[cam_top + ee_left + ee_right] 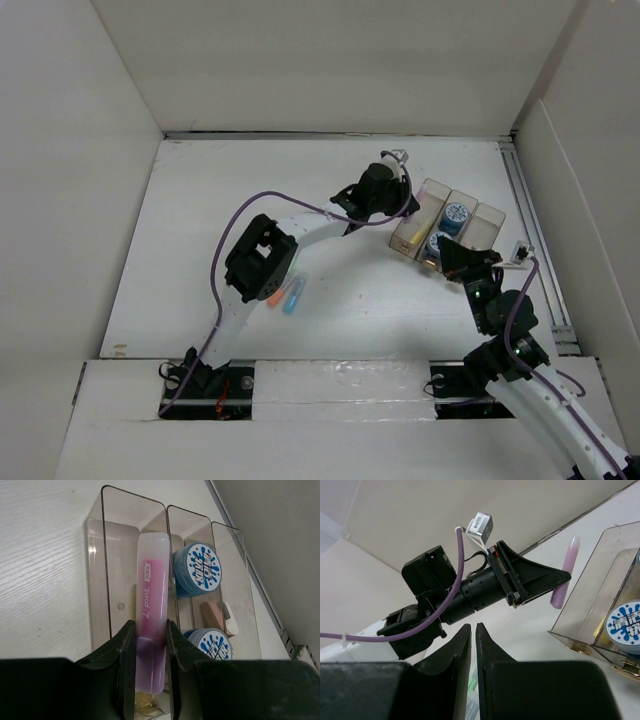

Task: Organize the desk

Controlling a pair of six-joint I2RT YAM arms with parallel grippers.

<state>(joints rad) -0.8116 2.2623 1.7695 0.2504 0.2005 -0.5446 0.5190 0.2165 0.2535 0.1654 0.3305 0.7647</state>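
Left hand (pixel 150 645) grips a pink marker (pixel 152 605) over the tray (pixel 107 555); right hand (pixel 472 645) nearly closed, empty; three markers (pixel 285 295) wait on the table (pixel 200 220).

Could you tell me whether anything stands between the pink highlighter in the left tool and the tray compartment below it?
Nothing visible does. The left tool holds the pink highlighter over the tray, roughly above the wall beside the left compartment. The round blue tins lie in the middle compartment.

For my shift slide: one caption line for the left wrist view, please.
Left claw gripping a pink translucent plastic tube above the smoky three-compartment plastic tray, which holds two round blue-labelled tins.
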